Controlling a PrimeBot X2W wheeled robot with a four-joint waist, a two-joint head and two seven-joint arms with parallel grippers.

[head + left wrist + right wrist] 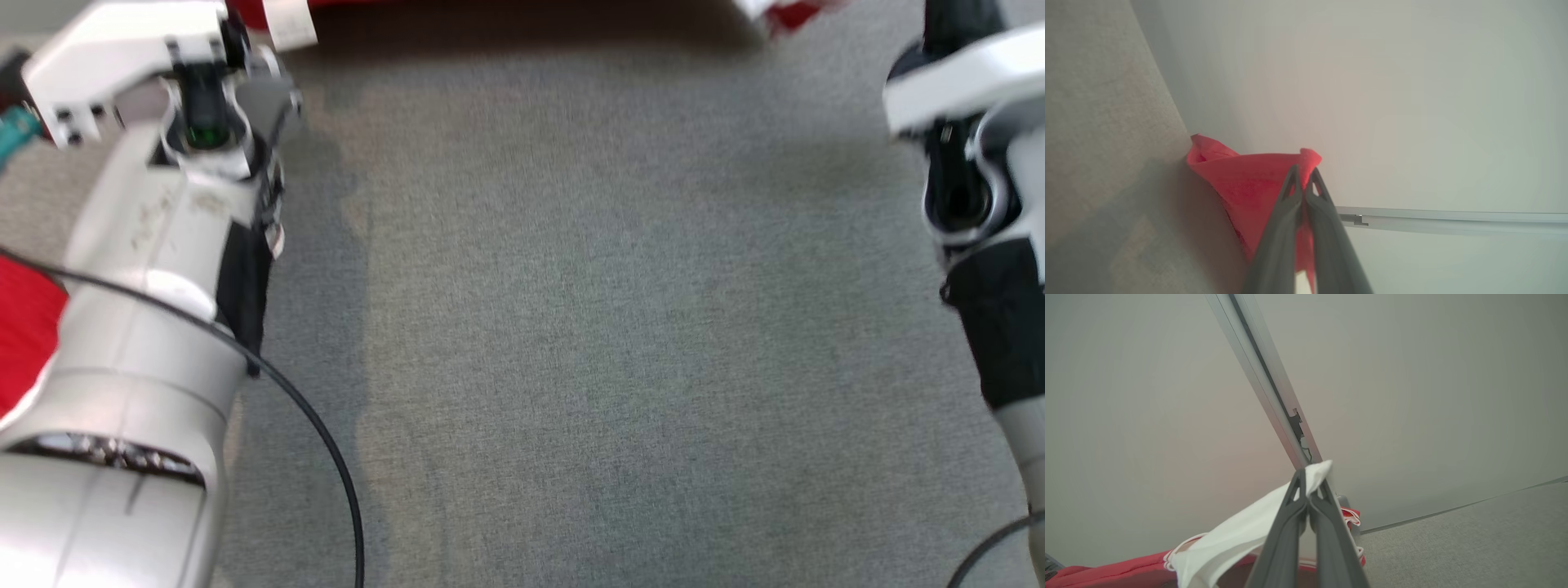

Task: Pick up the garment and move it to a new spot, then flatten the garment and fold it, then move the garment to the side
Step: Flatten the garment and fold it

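As the garment point(1241, 183) drapes from their tips, left hand point(1304, 174) and right hand point(1311, 485) pinch it.

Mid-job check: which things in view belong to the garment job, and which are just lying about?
Job:
- red garment, pinched by the shut left gripper
- what looks like its white section, pinched by the shut right gripper

Just there:
- grey carpet
- metal rail on the wall
- black cable
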